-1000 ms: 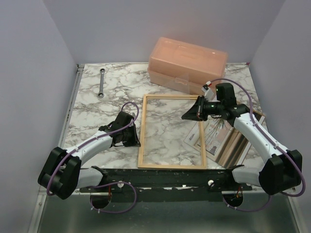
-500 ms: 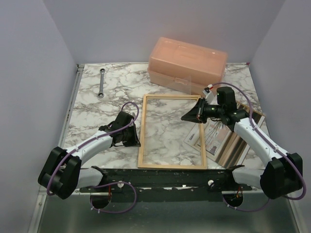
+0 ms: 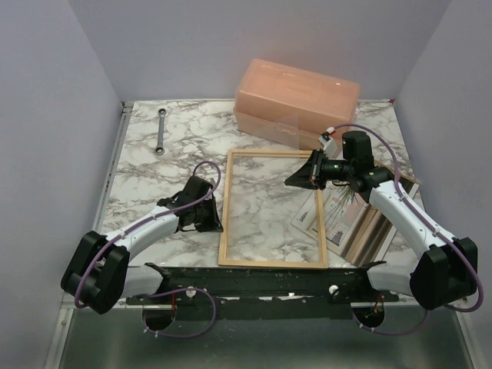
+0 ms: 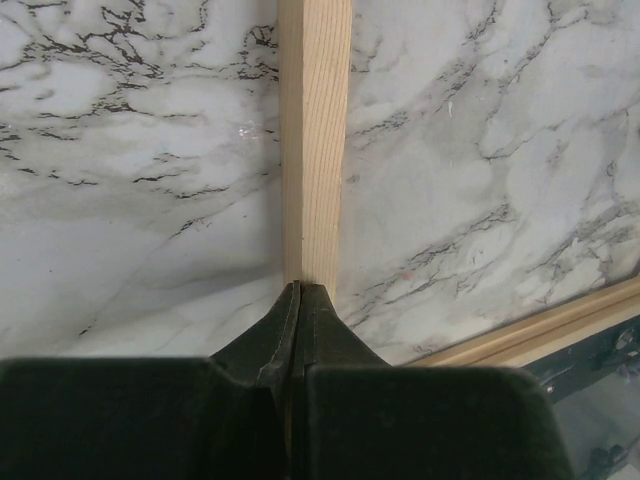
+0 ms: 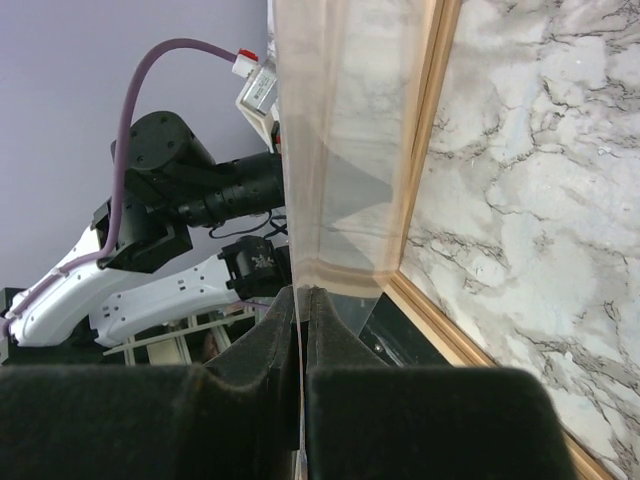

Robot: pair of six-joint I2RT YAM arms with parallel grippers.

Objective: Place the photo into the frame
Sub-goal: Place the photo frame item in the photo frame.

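Saw the frame [image 3: 273,264] lying flat mid-counter [image 3: 154,177]. Spotted left fingers [image 4: 272,345] pressed together, tips right at its left rail. Caught right fingers [image 5: 272,340] pinching a clear pane [image 5: 340,150] over the frame's opening. Found the photo [image 3: 344,215] just beside the frame, toward the counter's right edge.

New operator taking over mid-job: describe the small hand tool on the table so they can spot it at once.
Take the marble table, then its far left area, well left of the peach plastic box. The wrench lies there alone. It is the only slim, silvery metal thing; everything else lying on the table is bigger and of wood, paper or plastic.
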